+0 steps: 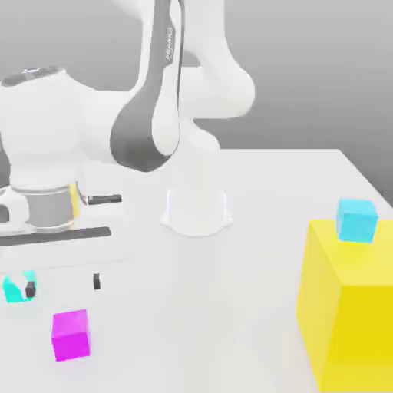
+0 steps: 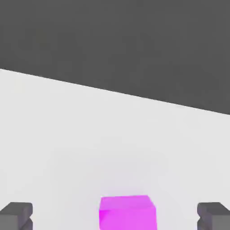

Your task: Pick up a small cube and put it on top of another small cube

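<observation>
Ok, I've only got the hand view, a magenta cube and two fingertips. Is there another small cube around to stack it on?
Observer: Yes, a small cyan cube lies on the table beside the gripper, at the exterior view's left.
Operator: Any others?
Observer: A second cyan cube sits on top of a big yellow block, at the exterior view's right.
Operator: Are the fingers around the magenta one yet?
Observer: No, the magenta cube lies apart from the open fingers, untouched.
</observation>
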